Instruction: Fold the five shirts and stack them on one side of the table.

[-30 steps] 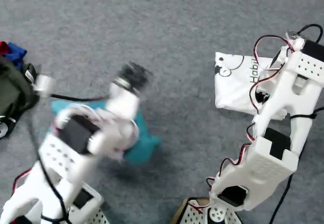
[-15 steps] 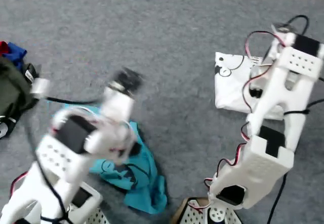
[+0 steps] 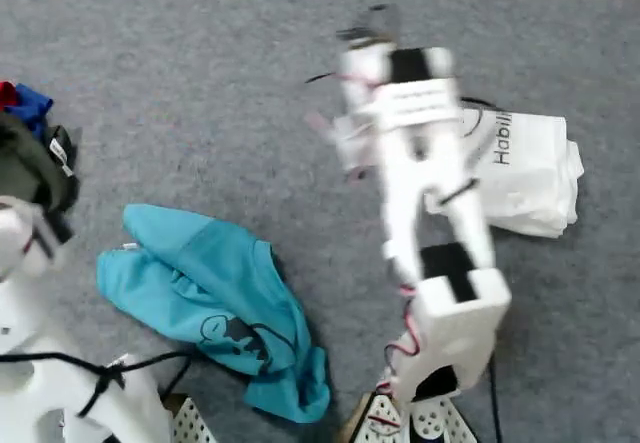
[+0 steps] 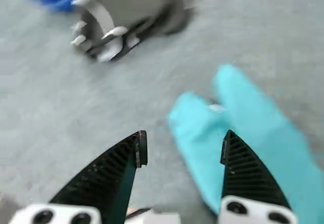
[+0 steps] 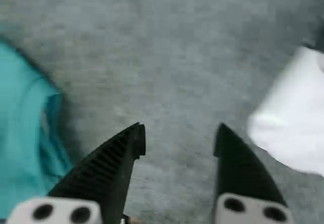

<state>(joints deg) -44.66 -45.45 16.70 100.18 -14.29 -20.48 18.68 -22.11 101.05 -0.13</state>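
Note:
A turquoise shirt lies crumpled and unfolded on the grey table, near the front left. A folded white shirt rests at the right. My left gripper is open and holds nothing; it hangs over bare table just beside an edge of the turquoise shirt. My right gripper is also open and holds nothing. It is above bare table between the turquoise shirt and the white shirt. The right arm stretches over the table's middle, and the left arm sits at the left edge.
A heap of unfolded shirts, olive, blue and red, lies at the far left edge; the same heap is beyond my left gripper. Bare grey table stretches across the back and middle.
The left arm let the turquoise shirt drop and pulled back to the left edge. The right arm swung from over the white shirt toward the table's middle.

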